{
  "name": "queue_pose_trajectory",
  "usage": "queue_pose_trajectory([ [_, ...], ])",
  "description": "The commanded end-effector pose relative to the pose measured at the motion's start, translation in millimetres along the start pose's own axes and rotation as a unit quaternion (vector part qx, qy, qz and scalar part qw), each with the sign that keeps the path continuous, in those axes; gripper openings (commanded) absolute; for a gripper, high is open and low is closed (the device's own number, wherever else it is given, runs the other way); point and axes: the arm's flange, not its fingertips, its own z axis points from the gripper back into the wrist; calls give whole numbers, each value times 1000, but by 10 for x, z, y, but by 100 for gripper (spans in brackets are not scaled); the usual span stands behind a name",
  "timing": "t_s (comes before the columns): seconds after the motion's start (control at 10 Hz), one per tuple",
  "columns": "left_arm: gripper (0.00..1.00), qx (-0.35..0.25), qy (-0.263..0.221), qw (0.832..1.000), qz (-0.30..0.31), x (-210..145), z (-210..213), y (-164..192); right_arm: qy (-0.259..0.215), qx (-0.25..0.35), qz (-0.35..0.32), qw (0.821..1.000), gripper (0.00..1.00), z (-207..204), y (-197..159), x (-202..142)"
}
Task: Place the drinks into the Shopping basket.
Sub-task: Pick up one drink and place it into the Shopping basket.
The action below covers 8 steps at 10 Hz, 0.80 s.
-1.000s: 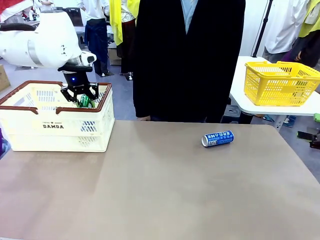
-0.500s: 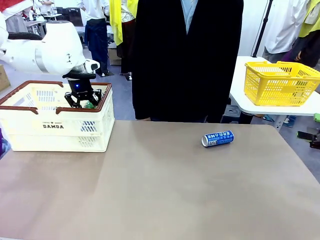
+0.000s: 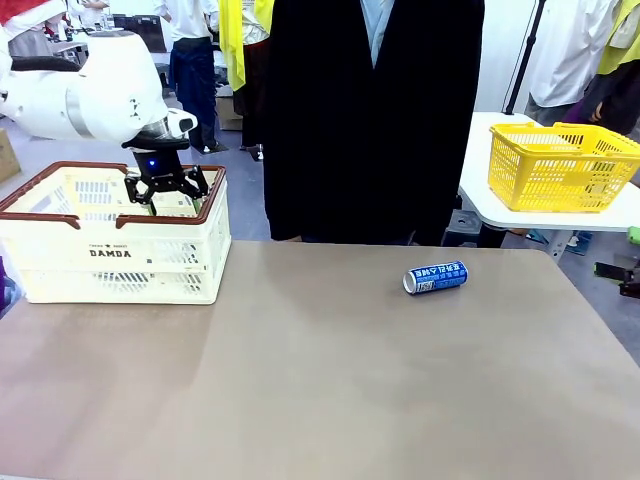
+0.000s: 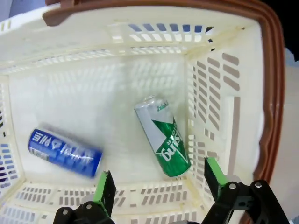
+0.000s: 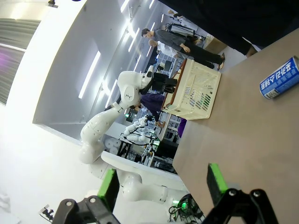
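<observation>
The cream-white Shopping basket (image 3: pixel 60 262) with its brown rim stands at the table's left. My left gripper (image 3: pixel 165 190) hangs open just above its right end, holding nothing. In the left wrist view a green can (image 4: pixel 162 136) lies on the basket (image 4: pixel 93 98) floor below the open left gripper (image 4: pixel 159 186), and a blue can (image 4: pixel 64 152) lies apart from it to its left. Another blue can (image 3: pixel 436 277) lies on its side on the table, right of centre. My right gripper (image 5: pixel 162 186) stands open and empty, far from that blue can (image 5: pixel 279 78).
A person in dark clothes (image 3: pixel 375 120) stands at the far edge of the table, behind its middle. A yellow mesh basket (image 3: pixel 560 165) sits on a white side table at the back right. Bare tabletop (image 3: pixel 300 380) stretches across the front.
My left gripper, shut on the green can a second ago, dipped into the basket, opened and let the can go. It has since risen a little.
</observation>
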Motion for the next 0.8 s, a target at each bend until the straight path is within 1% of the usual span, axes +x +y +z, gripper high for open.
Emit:
queue_pose_trajectory([
  [0.0,100,-7,-22,1000,-8,-38,166,37,2,2,-7,1000,100,8,52,0],
  [0.1,100,-32,-20,999,-9,-91,325,89,2,2,-7,1000,100,8,52,0],
  [0.2,100,-70,-9,997,-19,-184,557,162,2,2,-7,1000,100,8,52,0],
  [0.3,100,-108,-15,994,-22,-338,872,277,2,2,-7,1000,100,8,52,0],
  [0.4,100,-148,10,989,-25,-571,1209,423,2,2,-7,1000,100,8,52,0],
  [0.5,100,-194,55,979,-36,-875,1545,665,2,2,-7,1000,100,8,52,0],
  [0.6,100,-247,86,962,-73,-1081,1734,944,2,2,-7,1000,100,8,52,0],
  [0.7,100,-298,90,947,-75,-1175,1812,1298,2,2,-7,1000,100,8,52,0],
])
